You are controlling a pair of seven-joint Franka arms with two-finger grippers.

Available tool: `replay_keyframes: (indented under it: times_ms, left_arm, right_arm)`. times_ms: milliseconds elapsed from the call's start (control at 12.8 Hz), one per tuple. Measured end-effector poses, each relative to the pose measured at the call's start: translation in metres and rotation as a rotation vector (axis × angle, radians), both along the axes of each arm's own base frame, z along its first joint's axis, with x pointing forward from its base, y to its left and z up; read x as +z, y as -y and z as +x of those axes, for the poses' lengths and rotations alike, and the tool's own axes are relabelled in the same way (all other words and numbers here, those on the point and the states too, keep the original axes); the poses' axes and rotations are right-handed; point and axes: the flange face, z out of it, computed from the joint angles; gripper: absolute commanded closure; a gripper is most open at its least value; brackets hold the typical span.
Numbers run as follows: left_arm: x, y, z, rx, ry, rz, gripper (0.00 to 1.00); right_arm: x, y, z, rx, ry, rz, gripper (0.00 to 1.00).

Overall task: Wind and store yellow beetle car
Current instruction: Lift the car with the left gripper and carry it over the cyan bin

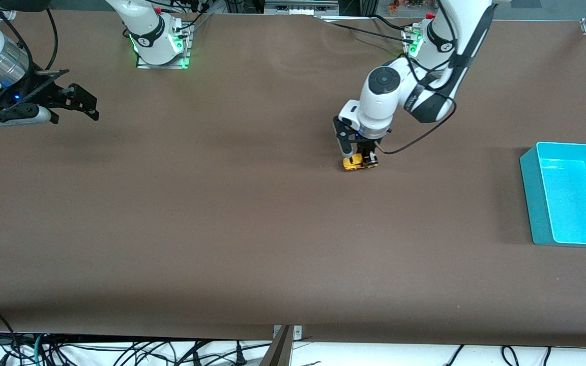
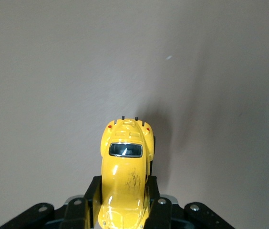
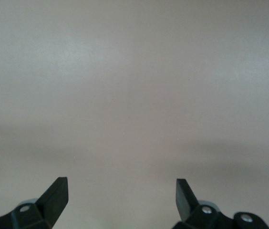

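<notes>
Front view: left tool [image 1: 361, 158] grips yellow beetle car [image 1: 354, 162]; teal bin [image 1: 529, 188] empty.

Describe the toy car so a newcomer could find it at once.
Above the brown table, find the left gripper, toward the end with the teal bin. The yellow beetle car is held above the table between its fingers, the only yellow thing there, tiny and rounded.
</notes>
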Motion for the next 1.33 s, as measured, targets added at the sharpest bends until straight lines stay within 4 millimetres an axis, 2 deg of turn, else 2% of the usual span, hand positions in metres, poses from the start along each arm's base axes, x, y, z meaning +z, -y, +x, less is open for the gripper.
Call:
replay_keyframes:
  times_ms: [157, 313, 549, 705, 862, 1097, 1332]
  left_arm:
    - [0.016, -0.039, 0.022, -0.026, 0.01, 0.013, 0.68]
    - [0.028, -0.091, 0.047, -0.048, -0.019, -0.008, 0.68]
    - [0.053, -0.194, 0.086, -0.123, -0.102, -0.029, 0.68]
    - [0.074, -0.262, 0.103, -0.174, -0.136, -0.012, 0.68]
    - [0.092, -0.328, 0.111, -0.217, -0.14, 0.001, 0.68]
    - [0.115, -0.423, 0.109, -0.272, -0.127, 0.031, 0.69]
    - [0.134, -0.498, 0.097, -0.304, -0.108, 0.052, 0.69]
  right_arm:
    - [0.0, 0.0, 0.0, 0.001, 0.0, 0.0, 0.0]
    - [0.0, -0.001, 0.0, 0.001, 0.0, 0.0, 0.0]
    - [0.0, 0.0, 0.0, 0.002, 0.0, 0.0, 0.0]
    - [0.0, 0.0, 0.0, 0.007, 0.0, 0.0, 0.0]
    - [0.0, 0.0, 0.0, 0.009, 0.0, 0.0, 0.0]
    - [0.0, 0.0, 0.0, 0.01, 0.0, 0.0, 0.0]
    - [0.0, 0.0, 0.0, 0.01, 0.0, 0.0, 0.0]
